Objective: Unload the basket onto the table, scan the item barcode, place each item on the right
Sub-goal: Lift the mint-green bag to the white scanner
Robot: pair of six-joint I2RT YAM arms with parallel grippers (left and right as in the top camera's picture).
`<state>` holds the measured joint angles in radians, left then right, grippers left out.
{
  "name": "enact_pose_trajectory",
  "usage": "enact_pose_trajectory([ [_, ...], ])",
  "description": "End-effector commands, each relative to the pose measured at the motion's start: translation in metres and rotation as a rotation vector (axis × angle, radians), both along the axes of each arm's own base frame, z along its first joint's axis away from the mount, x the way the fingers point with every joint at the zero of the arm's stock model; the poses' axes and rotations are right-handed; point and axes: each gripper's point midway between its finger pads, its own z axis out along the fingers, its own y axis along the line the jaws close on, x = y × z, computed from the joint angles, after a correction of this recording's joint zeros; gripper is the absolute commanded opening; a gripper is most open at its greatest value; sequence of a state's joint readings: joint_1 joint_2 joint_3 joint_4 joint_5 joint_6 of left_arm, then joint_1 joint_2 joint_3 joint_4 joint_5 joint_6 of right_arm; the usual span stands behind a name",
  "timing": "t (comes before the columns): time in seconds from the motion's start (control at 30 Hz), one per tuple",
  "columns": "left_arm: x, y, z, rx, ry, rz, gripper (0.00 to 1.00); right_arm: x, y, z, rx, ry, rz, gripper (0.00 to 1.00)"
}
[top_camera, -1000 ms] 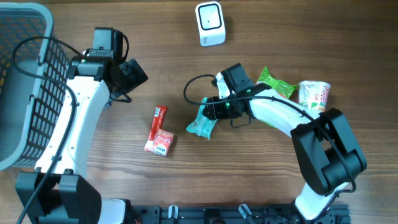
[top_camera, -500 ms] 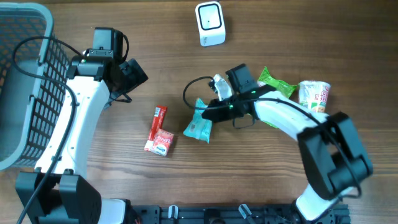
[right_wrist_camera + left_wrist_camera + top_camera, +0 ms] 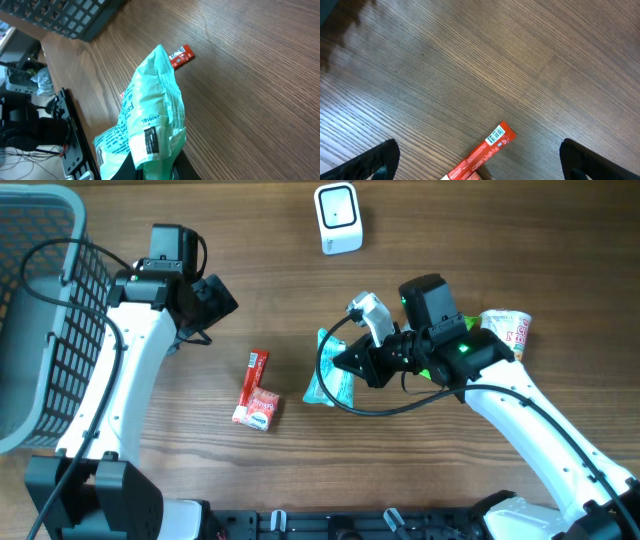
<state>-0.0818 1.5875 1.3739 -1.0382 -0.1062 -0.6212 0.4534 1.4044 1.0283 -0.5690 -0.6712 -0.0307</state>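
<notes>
The item is a pale green snack packet [image 3: 328, 376], and my right gripper [image 3: 352, 365] is shut on its edge, holding it well above the table. In the right wrist view the packet [image 3: 150, 115] stands up from the gripper [image 3: 155, 171], and a black barcode [image 3: 151, 140] shows on its white seam. The white scanner [image 3: 337, 218] stands at the back of the table, well clear of the packet. My left gripper [image 3: 215, 298] hangs open over the left side. In its own view the left gripper [image 3: 480, 161] has wide-spread fingers [image 3: 380, 157] above a red stick pack [image 3: 482, 152].
A red stick pack [image 3: 256, 371] and a small pink packet [image 3: 258, 410] lie left of the held item. A grey wire basket [image 3: 40, 310] fills the far left. A cup of noodles [image 3: 508, 330] lies at the right, behind the right arm.
The right gripper closed on the green packet and lifted it off the table as the arm drew back to the right. The left arm stayed still.
</notes>
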Motion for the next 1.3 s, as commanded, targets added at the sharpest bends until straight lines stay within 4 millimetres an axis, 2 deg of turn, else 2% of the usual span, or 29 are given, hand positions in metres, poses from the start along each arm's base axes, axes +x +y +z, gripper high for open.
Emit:
enact_pose_trajectory([
  [0.0, 0.004, 0.002, 0.005, 0.006, -0.015, -0.008, 1.00, 0.002, -0.001, 0.005, -0.001, -0.038, 0.006, 0.04],
  [0.07, 0.004, 0.002, 0.005, 0.007, -0.016, -0.008, 1.00, 0.001, -0.002, 0.005, -0.003, -0.033, 0.006, 0.04],
  [0.1, 0.015, 0.002, 0.009, 0.002, -0.066, -0.005, 1.00, 0.001, -0.002, 0.005, -0.003, -0.030, 0.004, 0.04],
  [0.13, 0.018, 0.003, 0.010, 0.008, -0.076, -0.006, 1.00, 0.001, -0.002, 0.005, -0.003, -0.030, 0.004, 0.04],
  [0.2, 0.016, 0.013, 0.010, 0.036, -0.070, 0.019, 1.00, 0.001, -0.002, 0.005, -0.002, -0.029, 0.004, 0.04],
  [0.27, 0.015, 0.026, 0.010, 0.037, -0.067, 0.055, 1.00, 0.000, -0.002, 0.004, -0.004, -0.020, 0.001, 0.04],
  [0.4, 0.009, 0.065, 0.009, 0.041, -0.056, 0.162, 1.00, -0.002, -0.003, 0.002, -0.011, -0.006, 0.000, 0.04],
  [0.53, 0.006, 0.085, 0.009, 0.041, -0.054, 0.216, 1.00, -0.001, -0.004, 0.001, -0.019, -0.009, -0.007, 0.04],
  [0.8, 0.006, 0.085, 0.009, 0.041, -0.054, 0.218, 1.00, 0.000, -0.005, 0.000, -0.023, 0.001, -0.025, 0.04],
  [0.9, 0.006, 0.085, 0.009, 0.041, -0.055, 0.218, 1.00, 0.013, -0.014, 0.002, -0.085, -0.042, -0.081, 0.04],
  [0.97, 0.006, 0.085, 0.009, 0.041, -0.055, 0.218, 1.00, 0.022, -0.025, 0.009, -0.157, -0.066, -0.132, 0.04],
  [1.1, 0.006, 0.085, 0.009, 0.041, -0.055, 0.218, 1.00, 0.040, -0.059, 0.050, -0.368, -0.208, -0.187, 0.04],
  [1.2, 0.006, 0.085, 0.009, 0.041, -0.055, 0.218, 1.00, 0.061, -0.085, 0.095, -0.487, -0.353, -0.283, 0.04],
  [1.27, 0.006, 0.085, 0.009, 0.041, -0.055, 0.218, 1.00, 0.076, -0.094, 0.126, -0.507, -0.414, -0.375, 0.04],
])
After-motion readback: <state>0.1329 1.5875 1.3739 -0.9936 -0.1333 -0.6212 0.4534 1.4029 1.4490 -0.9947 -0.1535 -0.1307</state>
